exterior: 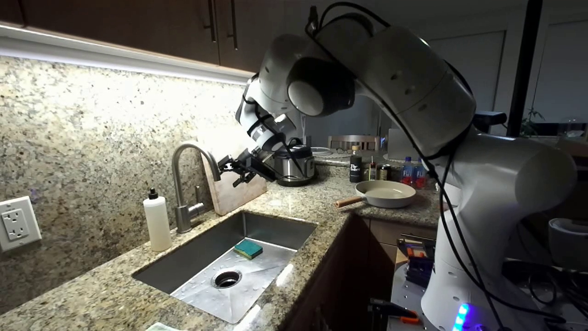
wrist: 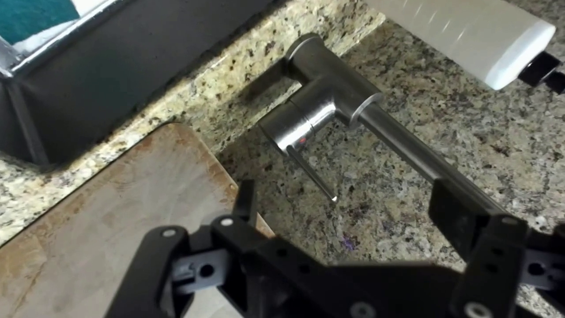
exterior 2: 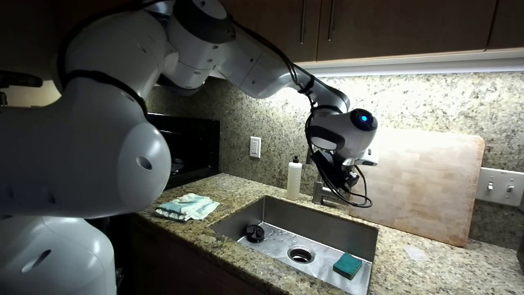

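Note:
My gripper (wrist: 343,203) is open, its two black fingers wide apart with nothing held between them. In the wrist view the steel faucet (wrist: 335,81) stands past the fingertips, and its thin lever (wrist: 311,172) points into the gap. The spout pipe (wrist: 410,141) runs behind the right finger; contact cannot be told. Behind the left finger is the wooden cutting board (wrist: 145,194), which leans on the backsplash. In an exterior view the gripper (exterior: 232,173) is beside the top of the faucet (exterior: 176,184), in front of the board (exterior: 225,197). The arm largely hides the gripper in an exterior view (exterior 2: 350,180).
A white soap bottle (exterior: 157,223) stands beside the faucet. The steel sink (exterior 2: 319,223) holds a green sponge (exterior 2: 347,265) and a black stopper (exterior 2: 254,233). A folded towel (exterior 2: 188,207) lies on the counter. Farther off are a cooker (exterior: 294,168) and a pan (exterior: 385,195).

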Motion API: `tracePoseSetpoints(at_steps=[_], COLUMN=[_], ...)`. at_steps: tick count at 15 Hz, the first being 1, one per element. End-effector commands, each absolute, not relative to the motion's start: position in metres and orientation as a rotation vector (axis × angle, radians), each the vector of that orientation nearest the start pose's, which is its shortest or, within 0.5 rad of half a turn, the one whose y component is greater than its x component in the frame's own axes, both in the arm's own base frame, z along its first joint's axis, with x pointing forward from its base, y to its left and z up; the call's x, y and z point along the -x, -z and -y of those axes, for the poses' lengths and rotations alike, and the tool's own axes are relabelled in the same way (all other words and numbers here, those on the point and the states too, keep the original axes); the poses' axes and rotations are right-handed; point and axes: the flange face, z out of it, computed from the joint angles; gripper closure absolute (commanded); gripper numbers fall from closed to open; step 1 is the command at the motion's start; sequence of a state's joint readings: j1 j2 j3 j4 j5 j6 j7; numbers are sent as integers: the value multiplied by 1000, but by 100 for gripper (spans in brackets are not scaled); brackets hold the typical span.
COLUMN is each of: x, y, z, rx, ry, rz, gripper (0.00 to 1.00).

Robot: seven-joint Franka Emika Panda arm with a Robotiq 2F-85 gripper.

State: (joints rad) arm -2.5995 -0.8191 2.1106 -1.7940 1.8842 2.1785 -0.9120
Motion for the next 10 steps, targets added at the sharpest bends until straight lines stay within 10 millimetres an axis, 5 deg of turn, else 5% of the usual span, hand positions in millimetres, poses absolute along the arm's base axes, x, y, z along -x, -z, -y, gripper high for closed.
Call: tracePoseSetpoints(at_steps=[1, 10], x=[-658, -677], y=[-277, -275], z=[202, 197], rx=[2337, 2294], ry=[946, 927], rz=[-581, -481], gripper=[0, 0])
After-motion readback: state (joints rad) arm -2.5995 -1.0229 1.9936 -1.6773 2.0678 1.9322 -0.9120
